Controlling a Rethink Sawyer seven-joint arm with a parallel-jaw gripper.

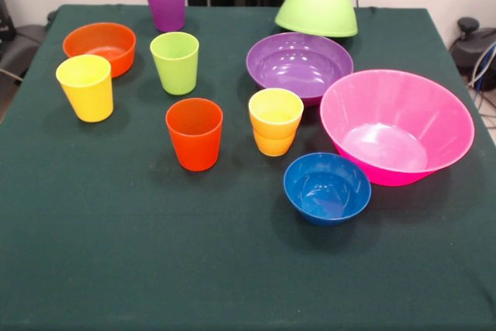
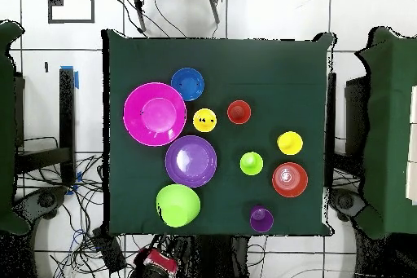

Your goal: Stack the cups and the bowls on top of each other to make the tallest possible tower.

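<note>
Front view: cups (image 1: 194,133), bowls (image 1: 396,125) plain, unstacked; no readable writing.

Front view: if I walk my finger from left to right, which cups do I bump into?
Yellow cup → lime cup → red cup → yellow-orange cup. The purple cup at the back overlaps the lime one sideways, so I left it out.

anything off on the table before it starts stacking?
One thing: the lime green bowl sits upside down and tilted at the table's far edge, beside the purple bowl. Every other bowl and cup stands upright. The yellow-orange cup is a single cup with a ridged side. No spills or damage visible.
</note>
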